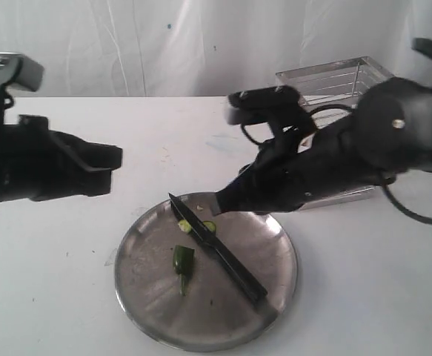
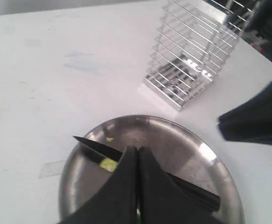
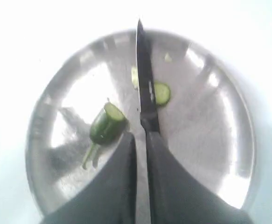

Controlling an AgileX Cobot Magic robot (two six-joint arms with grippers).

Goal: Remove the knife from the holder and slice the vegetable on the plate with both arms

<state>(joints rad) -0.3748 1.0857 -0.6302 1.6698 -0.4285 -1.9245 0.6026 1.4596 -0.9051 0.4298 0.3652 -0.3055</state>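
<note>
Nearest in, the steel plate point(image 1: 147, 298) is picked up first, its front rim almost cut off by the exterior view's lower edge. Bare white table point(image 1: 45, 267) is left open to either side of it. On the plate the knife point(image 1: 217, 248) is laid flat on a diagonal, handle toward the near right rim, point out at the far left rim. Just left of the blade, and apart from it, the green chilli stub point(image 1: 183, 261) is seen, stem toward the near side. Further back two cut slices point(image 3: 162, 93) are spotted, one on each side of the blade.

Over the plate's far rim the right gripper point(image 1: 223, 202) is hung. Its fingers are drawn nearly together with only a thin slit between, and nothing is clamped. Well left of the plate the left gripper point(image 2: 136, 151) is held above the table, fingers pressed together and empty.

Farthest back, the wire holder point(image 2: 191, 51) is stood upright, clear of the plate. It is shown best by the left wrist view, since the exterior view masks it behind the right arm. The knife's handle is covered by the fingers in the right wrist view but shown in full by the exterior.
</note>
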